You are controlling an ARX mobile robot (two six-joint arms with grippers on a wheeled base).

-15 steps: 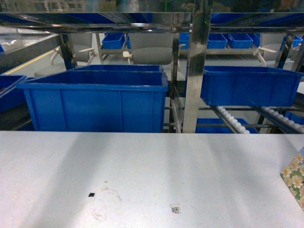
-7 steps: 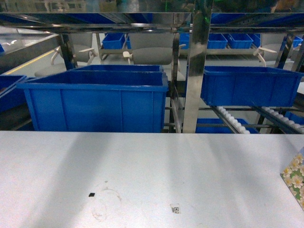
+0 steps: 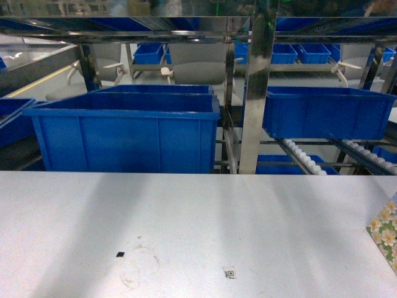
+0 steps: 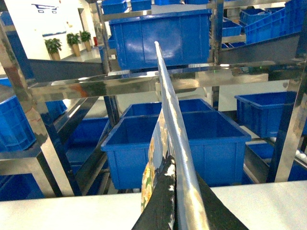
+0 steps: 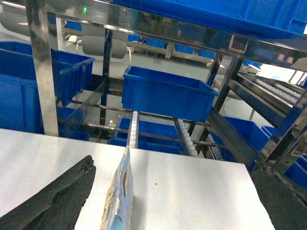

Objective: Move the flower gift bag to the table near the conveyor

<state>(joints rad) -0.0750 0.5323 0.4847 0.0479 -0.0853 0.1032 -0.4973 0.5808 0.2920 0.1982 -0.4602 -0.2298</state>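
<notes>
A flower gift bag [image 3: 386, 234] shows at the right edge of the head view, on the pale table [image 3: 186, 217]. In the right wrist view a flowered bag [image 5: 120, 201] stands edge-on on the table [image 5: 201, 187], between the wide-apart fingers of my open right gripper [image 5: 177, 191] and close to the left finger [image 5: 57, 201]. My left gripper [image 4: 176, 175] is shut on a thin flowered gift bag [image 4: 152, 163] whose shiny edge runs upward, above the table [image 4: 72, 211]. The conveyor [image 3: 298, 155] with white rollers stands right behind the table. Neither gripper appears in the head view.
A large blue bin [image 3: 127, 130] sits behind the table's far edge at the left, another blue bin [image 3: 325, 112] on the rack at the right. A steel upright [image 3: 257, 87] rises between them. Roller tracks [image 5: 135, 127] slope toward the table.
</notes>
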